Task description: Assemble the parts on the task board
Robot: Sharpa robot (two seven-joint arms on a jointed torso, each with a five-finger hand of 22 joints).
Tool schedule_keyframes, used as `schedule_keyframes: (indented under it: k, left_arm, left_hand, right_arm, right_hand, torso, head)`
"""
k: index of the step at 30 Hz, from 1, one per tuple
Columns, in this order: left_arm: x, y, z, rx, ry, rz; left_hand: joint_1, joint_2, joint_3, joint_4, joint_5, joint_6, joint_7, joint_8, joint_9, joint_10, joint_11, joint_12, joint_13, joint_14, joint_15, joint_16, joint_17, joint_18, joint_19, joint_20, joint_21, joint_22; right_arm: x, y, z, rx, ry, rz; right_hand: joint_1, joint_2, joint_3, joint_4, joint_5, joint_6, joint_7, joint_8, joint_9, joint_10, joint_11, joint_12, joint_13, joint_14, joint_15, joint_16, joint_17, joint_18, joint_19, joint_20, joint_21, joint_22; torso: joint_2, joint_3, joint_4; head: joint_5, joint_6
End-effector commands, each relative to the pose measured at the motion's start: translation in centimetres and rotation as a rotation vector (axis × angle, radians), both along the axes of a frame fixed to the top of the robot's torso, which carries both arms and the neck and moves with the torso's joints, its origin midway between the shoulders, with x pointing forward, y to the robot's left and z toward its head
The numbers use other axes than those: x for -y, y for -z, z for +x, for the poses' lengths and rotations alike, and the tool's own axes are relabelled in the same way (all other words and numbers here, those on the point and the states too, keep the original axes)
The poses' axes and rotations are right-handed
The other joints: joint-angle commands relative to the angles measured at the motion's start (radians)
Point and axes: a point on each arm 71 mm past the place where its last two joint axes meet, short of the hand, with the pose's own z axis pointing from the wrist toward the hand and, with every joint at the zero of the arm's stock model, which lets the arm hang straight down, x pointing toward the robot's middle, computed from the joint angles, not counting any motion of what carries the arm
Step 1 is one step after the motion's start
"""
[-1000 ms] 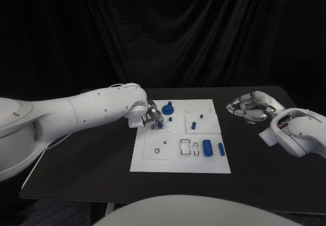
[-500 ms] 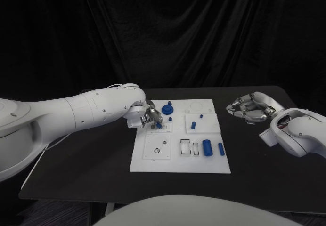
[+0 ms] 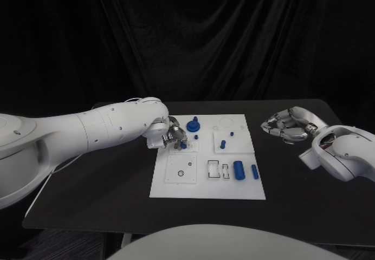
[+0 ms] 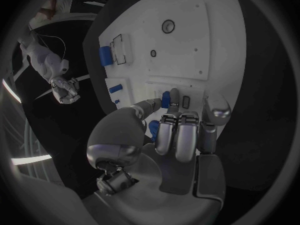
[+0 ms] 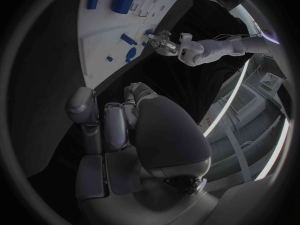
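A small blue part [image 4: 166, 99] is pinched by the left hand [image 3: 168, 135] at the task board [image 3: 205, 186] edge; slip risk if tilted. Right hand [image 3: 284, 124], well apart, is curled on nothing.

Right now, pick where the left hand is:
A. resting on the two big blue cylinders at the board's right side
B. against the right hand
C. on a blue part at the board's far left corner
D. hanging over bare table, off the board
C: the left hand has its fingers on a small blue part at the far left corner of the board, while the right hand hangs off the board to the right.
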Motion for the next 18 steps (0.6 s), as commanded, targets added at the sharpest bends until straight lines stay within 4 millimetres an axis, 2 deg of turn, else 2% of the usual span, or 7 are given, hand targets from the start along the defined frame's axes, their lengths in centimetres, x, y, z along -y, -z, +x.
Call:
schedule_keyframes:
  k: [1, 3, 5, 12, 13, 17, 18]
  left_arm:
    - [0.15, 0.21, -0.11, -0.009, 0.006, -0.004]
    - [0.15, 0.30, -0.12, -0.008, 0.006, -0.006]
    - [0.17, 0.37, -0.11, -0.004, 0.005, -0.012]
    - [0.14, 0.48, -0.10, 0.013, -0.002, -0.030]
    - [0.10, 0.49, -0.10, 0.015, -0.003, -0.032]
    - [-0.04, 0.47, -0.11, 0.027, -0.007, -0.044]
    - [-0.10, 0.47, -0.12, 0.029, -0.009, -0.046]
  left_hand:
    - [-0.007, 0.007, 0.038, -0.028, -0.008, 0.000, -0.003, -0.006, 0.002, 0.107, -0.002, 0.004, 0.263, 0.093, 0.000, -0.005, 0.245, 0.019, -0.003, 0.000, -0.005, 0.000]
    - [-0.010, 0.008, 0.037, -0.027, -0.021, 0.000, -0.002, -0.010, 0.003, 0.107, -0.001, 0.004, 0.263, 0.092, 0.000, -0.005, 0.244, 0.020, -0.004, 0.000, -0.007, -0.001]
    - [-0.015, 0.011, 0.033, -0.022, -0.058, 0.000, -0.002, -0.015, 0.005, 0.107, -0.001, 0.004, 0.263, 0.092, 0.001, -0.005, 0.244, 0.019, -0.004, 0.001, -0.009, 0.001]
    - [-0.014, 0.016, 0.035, -0.021, -0.062, 0.001, -0.003, -0.017, 0.006, 0.107, -0.001, 0.004, 0.263, 0.092, 0.001, -0.005, 0.245, 0.020, -0.004, 0.001, -0.009, 0.001]
    - [-0.013, 0.017, 0.036, -0.020, -0.059, 0.001, -0.002, -0.018, 0.007, 0.107, -0.001, 0.004, 0.263, 0.092, 0.001, -0.005, 0.244, 0.020, -0.004, 0.001, -0.010, 0.001]
    - [-0.004, 0.015, 0.054, -0.035, 0.017, 0.009, -0.002, -0.024, 0.017, 0.107, -0.001, 0.004, 0.263, 0.093, 0.000, -0.005, 0.246, 0.019, -0.002, 0.001, -0.010, 0.008]
    - [0.002, 0.012, 0.064, -0.046, 0.047, 0.018, -0.004, -0.021, 0.023, 0.107, -0.003, 0.004, 0.263, 0.094, -0.001, -0.004, 0.248, 0.019, 0.000, 0.000, -0.010, 0.011]
  right_arm:
    - [0.07, 0.27, -0.09, -0.024, 0.001, -0.010]
    - [0.08, 0.29, -0.09, -0.025, 0.001, -0.011]
    - [0.09, 0.30, -0.09, -0.028, 0.001, -0.010]
    - [0.13, 0.36, -0.09, -0.036, 0.003, -0.006]
    - [0.13, 0.37, -0.10, -0.037, 0.004, -0.006]
    - [0.17, 0.44, -0.11, -0.043, 0.004, -0.007]
    - [0.19, 0.46, -0.10, -0.044, 0.004, -0.007]
  right_hand:
    - [0.001, 0.002, 0.007, -0.001, 0.003, -0.003, 0.002, 0.005, 0.002, -0.009, -0.001, -0.008, -0.015, 0.007, 0.003, -0.005, -0.001, 0.015, -0.010, 0.000, -0.007, 0.075]
    - [0.001, 0.002, 0.007, -0.001, 0.003, -0.002, 0.002, 0.005, 0.002, -0.009, -0.001, -0.008, -0.015, 0.007, 0.003, -0.005, -0.001, 0.015, -0.010, 0.000, -0.008, 0.075]
    - [0.001, 0.002, 0.008, -0.001, 0.003, -0.002, 0.002, 0.005, 0.002, -0.010, -0.001, -0.009, -0.017, 0.006, 0.003, -0.006, -0.002, 0.015, -0.010, 0.000, -0.008, 0.075]
    - [0.002, 0.003, 0.009, -0.002, 0.004, -0.002, 0.002, 0.005, 0.002, -0.011, -0.001, -0.010, -0.018, 0.006, 0.003, -0.007, -0.003, 0.016, -0.011, 0.000, -0.011, 0.074]
    - [0.002, 0.003, 0.009, -0.002, 0.004, -0.002, 0.002, 0.005, 0.002, -0.011, -0.001, -0.010, -0.018, 0.006, 0.003, -0.007, -0.003, 0.016, -0.011, 0.000, -0.011, 0.074]
    - [0.002, 0.003, 0.010, -0.002, 0.004, -0.002, 0.002, 0.006, 0.002, -0.012, -0.001, -0.011, -0.019, 0.005, 0.003, -0.009, -0.005, 0.016, -0.012, 0.000, -0.013, 0.073]
    - [0.002, 0.003, 0.010, -0.002, 0.004, -0.002, 0.002, 0.006, 0.002, -0.012, -0.001, -0.011, -0.019, 0.005, 0.003, -0.009, -0.005, 0.016, -0.012, 0.000, -0.013, 0.073]
  torso:
    - [-0.001, 0.0003, -0.0015]
    - [-0.001, -0.0002, -0.0017]
    - [0.000, -0.0002, -0.0016]
    - [-0.001, 0.0000, -0.0018]
    - [-0.001, 0.0003, -0.0017]
    - [0.000, 0.0002, -0.0018]
    - [0.000, 0.0001, -0.0015]
  head:
    - [0.003, 0.000]
    - [0.004, 0.000]
    - [0.004, 0.000]
    - [0.003, 0.000]
    - [0.002, 0.000]
    - [0.003, 0.000]
    - [0.004, 0.000]
